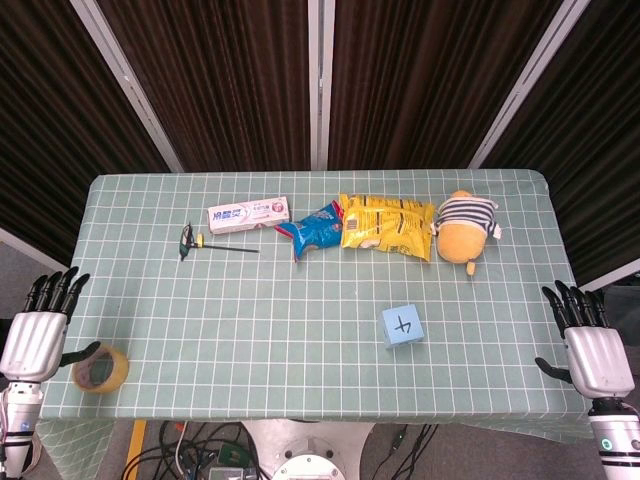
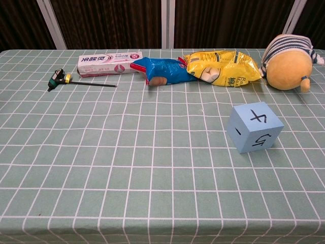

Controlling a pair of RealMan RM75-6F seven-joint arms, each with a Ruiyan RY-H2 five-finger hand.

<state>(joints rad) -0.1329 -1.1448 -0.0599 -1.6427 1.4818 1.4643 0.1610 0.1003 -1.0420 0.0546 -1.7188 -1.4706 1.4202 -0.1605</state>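
Observation:
My left hand (image 1: 40,328) hangs off the table's left edge, fingers stretched out and apart, holding nothing; a roll of tape (image 1: 100,368) on the front left corner is nearest to it. My right hand (image 1: 590,345) hangs off the right edge, fingers likewise spread and empty. A blue cube (image 1: 402,326) (image 2: 254,127) marked with black signs lies in front of the middle, closest to the right hand. The chest view shows neither hand.
Along the far side of the green checked tablecloth (image 1: 250,300) lie a T-handle tool (image 1: 205,241) (image 2: 76,80), a toothpaste box (image 1: 248,214) (image 2: 109,63), a blue snack bag (image 1: 312,228) (image 2: 165,70), a yellow snack bag (image 1: 388,226) (image 2: 221,67) and a yellow plush toy (image 1: 464,230) (image 2: 288,62). Dark curtains hang behind.

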